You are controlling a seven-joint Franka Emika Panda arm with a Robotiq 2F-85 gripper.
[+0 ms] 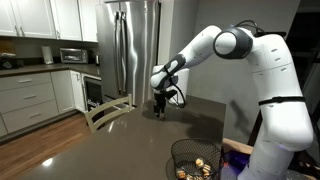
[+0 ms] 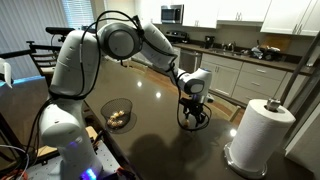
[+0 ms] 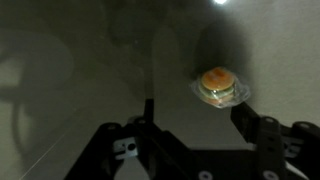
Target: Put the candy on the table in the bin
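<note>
The candy (image 3: 218,85), a round yellowish-gold piece in a clear wrapper, lies on the table (image 3: 70,60), outside the bin (image 1: 195,152) and well apart from it. The wrist view shows it best; in an exterior view it is small but can be made out. In the wrist view it sits just ahead of the gripper (image 3: 197,118), nearer the finger on the right of the picture than the other one, and it touches neither. The jaws stand wide apart and hold nothing. In an exterior view the gripper (image 1: 160,108) hangs low over the glossy tabletop, beyond the bin from the camera, and the white arm (image 1: 215,45) reaches out above the bin. The bin stands upright on the table, and several pale golden pieces (image 2: 118,117) lie in its bottom. Farther from the bin than the gripper, a paper towel roll (image 2: 262,135) stands upright on the table. A pale wooden chair (image 1: 105,113) stands at the table's edge, well apart from the bin
</note>
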